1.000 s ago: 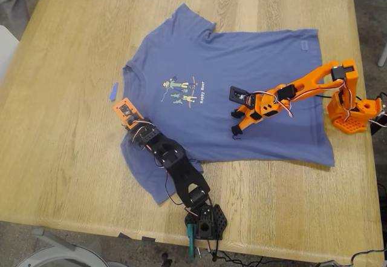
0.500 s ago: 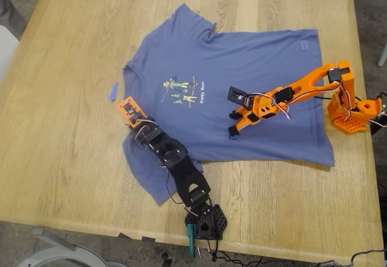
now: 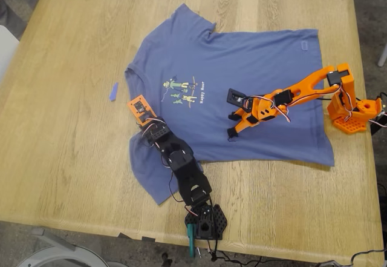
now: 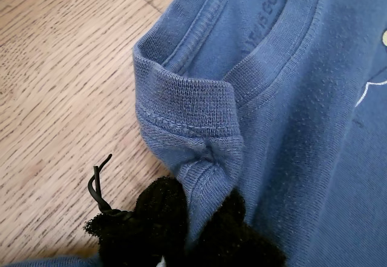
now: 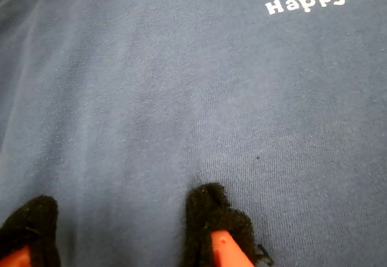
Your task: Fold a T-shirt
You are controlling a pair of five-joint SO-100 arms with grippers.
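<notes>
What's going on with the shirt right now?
My first gripper shut on the T-shirt collar. My second gripper open, fingers pressing the shirt's middle. Small blue scrap lies apart.

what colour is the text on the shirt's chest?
White on the shirt; text is clearest in the second wrist view.

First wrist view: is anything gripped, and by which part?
My first gripper pinches the T-shirt by its collar rim. My second gripper is open, holding nothing.

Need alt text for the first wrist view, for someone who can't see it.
My first gripper pinches the ribbed collar of the slate-blue T-shirt, bunching the fabric between its black padded fingers. Bare wooden table lies beside the shirt.
</notes>
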